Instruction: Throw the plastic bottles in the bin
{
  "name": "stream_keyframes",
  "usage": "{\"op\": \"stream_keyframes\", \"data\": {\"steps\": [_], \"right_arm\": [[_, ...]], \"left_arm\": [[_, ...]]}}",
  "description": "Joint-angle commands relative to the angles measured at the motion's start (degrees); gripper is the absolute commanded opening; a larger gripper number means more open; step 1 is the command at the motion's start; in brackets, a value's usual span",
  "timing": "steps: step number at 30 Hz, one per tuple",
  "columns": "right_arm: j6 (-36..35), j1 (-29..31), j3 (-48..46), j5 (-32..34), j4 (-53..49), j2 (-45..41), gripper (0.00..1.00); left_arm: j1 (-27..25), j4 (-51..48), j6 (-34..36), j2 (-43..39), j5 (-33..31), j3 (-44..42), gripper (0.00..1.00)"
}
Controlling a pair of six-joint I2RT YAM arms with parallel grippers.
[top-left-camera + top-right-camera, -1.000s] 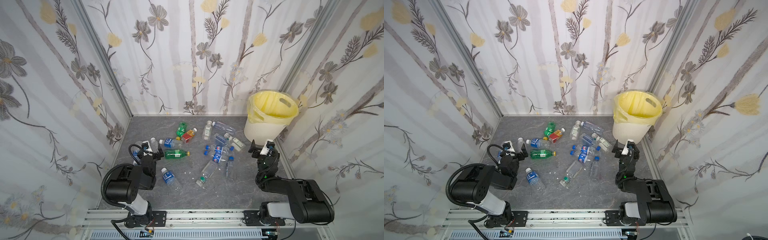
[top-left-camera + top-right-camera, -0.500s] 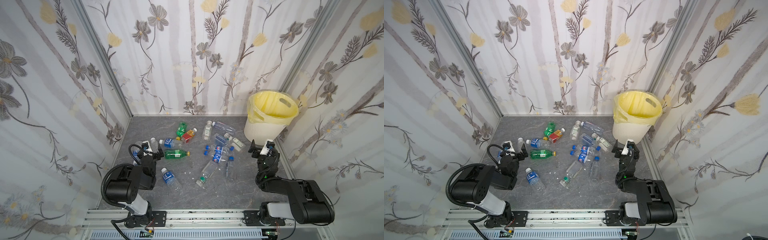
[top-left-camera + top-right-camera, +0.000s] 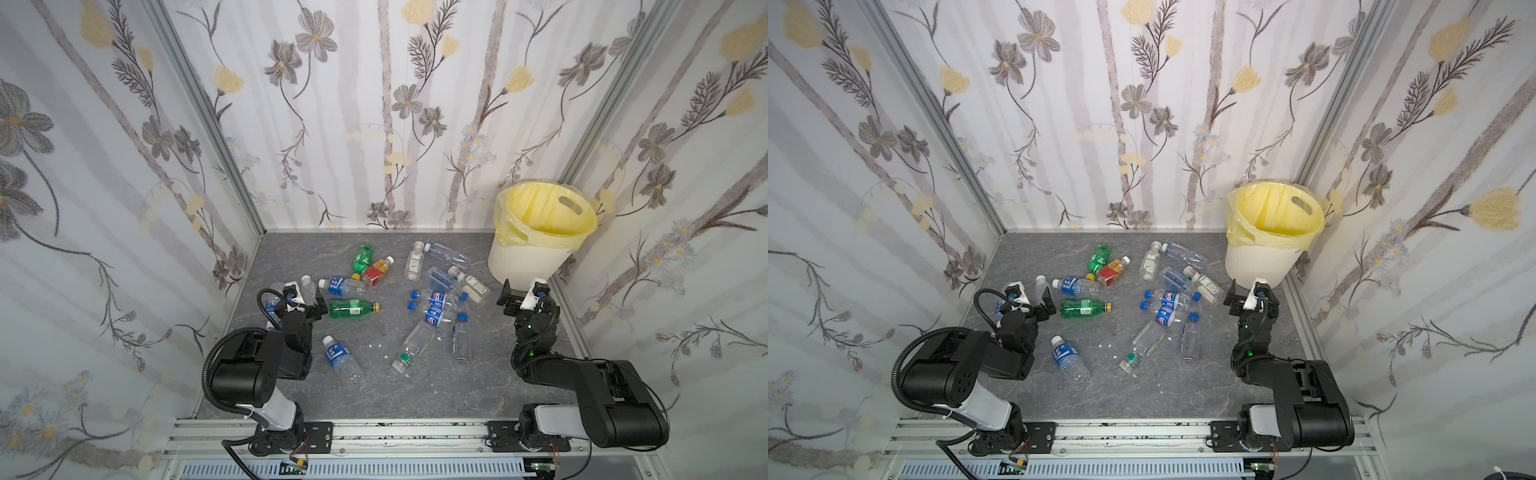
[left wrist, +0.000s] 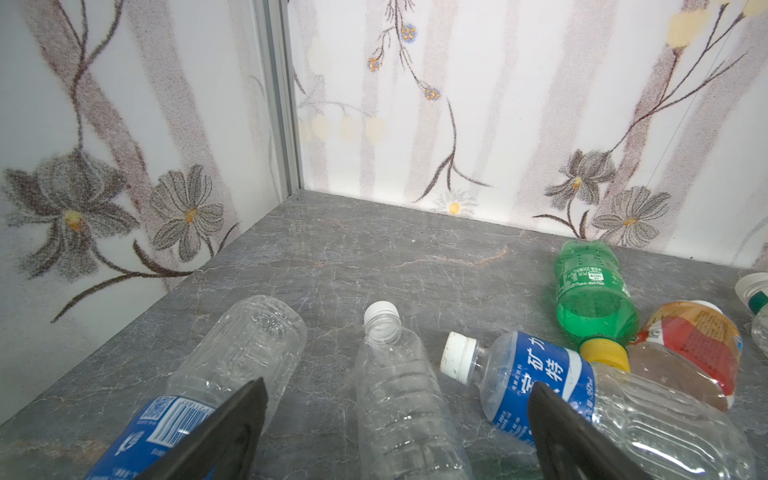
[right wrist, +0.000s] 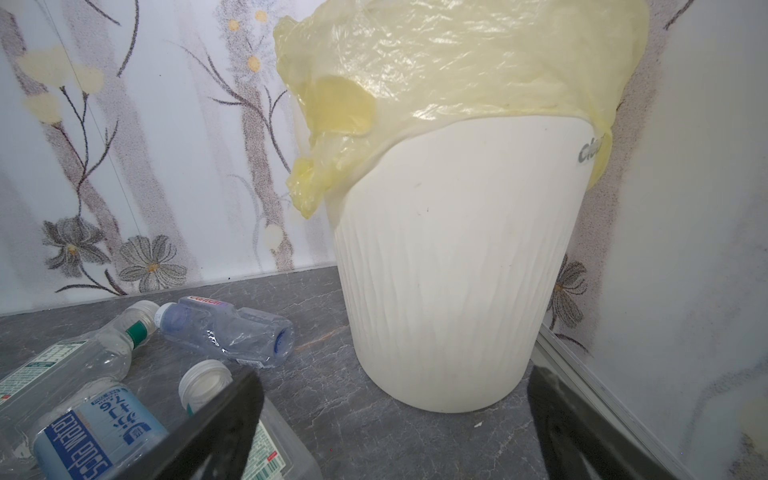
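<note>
Both my hands are spread wide and empty. The left hand (image 3: 301, 305) sits low over the desk (image 3: 374, 386) with a clear bottle (image 4: 401, 386) lying between its jaws, white cap pointing away. The right hand (image 3: 523, 294) faces the wall of the bin (image 3: 521, 259), which stands in the far right corner. The bottles (image 3: 436, 299) lie scattered on their sides across the middle of the desk, some touching or overlapping, and I see none inside the bin's yellow liner. They look empty, so I'd expect them to be light, thin-walled and slick, quick to roll or dent. I'd take the clear one across its body, below the shoulder, not at the narrow neck, and close gently so it doesn't squirt out.
</note>
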Motion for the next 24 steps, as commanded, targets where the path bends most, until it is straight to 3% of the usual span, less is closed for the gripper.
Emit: {"op": "stream_keyframes", "data": {"steps": [1,4,9,12,15,17,24], "right_arm": [[0.56,0.27,-0.67,2.31,1.13,-2.42,1.0],[1.64,0.44,2.0,6.0,-10.04,-9.77,1.0],[4.33,0.71,7.49,9.58,-27.62,-19.43,1.0],[7.34,0.71,10.0,12.01,-36.23,-22.61,1.0],[13.38,0.53,12.87,13.79,-45.64,-25.06,1.0],[16.42,-0.05,14.55,10.79,-51.66,-26.12,1.0],[24.69,-0.14,19.56,4.4,-66.08,-28.36,1.0]], "left_arm": [[0.16,2.0,-1.21,-0.05,-2.52,0.24,1.0],[-1.07,0.45,0.45,-4.76,-3.35,-0.66,1.0],[-4.6,-2.08,3.01,-11.99,-10.36,-1.82,1.0],[-5.64,-8.9,2.55,-16.95,-12.08,0.79,1.0],[-6.27,-20.65,0.99,-21.74,-13.5,5.75,1.0],[-6.92,-27.28,-1.96,-24.88,-13.62,8.23,1.0],[-10.9,-60.66,-14.99,-28.88,-7.05,23.92,1.0]]}}
